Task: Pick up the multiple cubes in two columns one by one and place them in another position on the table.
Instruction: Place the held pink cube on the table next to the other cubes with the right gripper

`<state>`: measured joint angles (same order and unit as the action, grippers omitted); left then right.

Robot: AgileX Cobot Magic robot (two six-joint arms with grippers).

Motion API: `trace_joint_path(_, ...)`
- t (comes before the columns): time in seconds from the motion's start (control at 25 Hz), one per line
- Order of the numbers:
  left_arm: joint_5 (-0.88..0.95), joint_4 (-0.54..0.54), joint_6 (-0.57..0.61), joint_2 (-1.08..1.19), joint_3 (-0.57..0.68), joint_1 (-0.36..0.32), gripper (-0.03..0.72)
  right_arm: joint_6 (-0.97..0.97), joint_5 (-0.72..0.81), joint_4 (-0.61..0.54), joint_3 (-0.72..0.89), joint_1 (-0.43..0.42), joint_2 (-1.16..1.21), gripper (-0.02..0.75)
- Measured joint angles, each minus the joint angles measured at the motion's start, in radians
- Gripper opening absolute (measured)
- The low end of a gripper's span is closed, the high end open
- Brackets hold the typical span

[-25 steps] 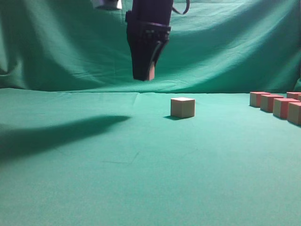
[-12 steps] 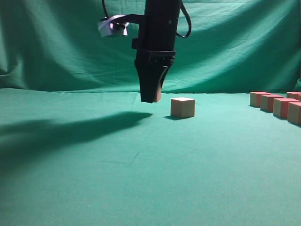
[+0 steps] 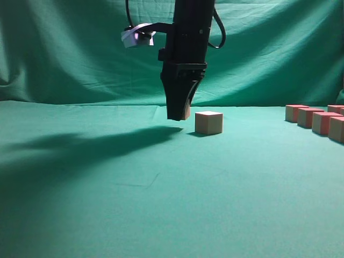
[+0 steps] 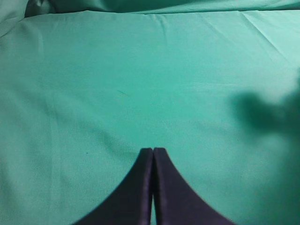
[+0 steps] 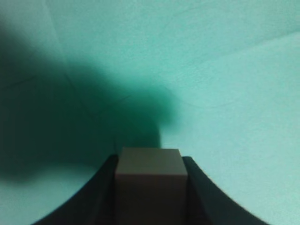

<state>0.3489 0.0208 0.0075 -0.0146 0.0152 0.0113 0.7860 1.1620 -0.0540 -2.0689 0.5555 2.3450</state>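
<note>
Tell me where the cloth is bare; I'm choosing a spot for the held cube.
Bare: the table left of and in front of the lone cube, below the right gripper. Crowded: the cube rows at the right edge.

The left end effector (image 4: pixel 153 151) points up from the bottom edge, its two black fingers (image 4: pixel 136 187) pressed together with only a thin seam between them. Beyond its tips lies the green-clothed worktop (image 4: pixel 117 70), faintly creased. A blurred dark shadow (image 4: pixel 267 112) lies to the right of the end effector.
</note>
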Motion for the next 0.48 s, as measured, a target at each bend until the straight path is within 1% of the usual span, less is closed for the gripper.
trace_joint_path(0.48, 0.000, 0.000, 0.000, 0.000, 0.000, 0.000, 0.000, -0.004, -0.004, -0.024, -0.001, -0.001, 0.033, 0.258)
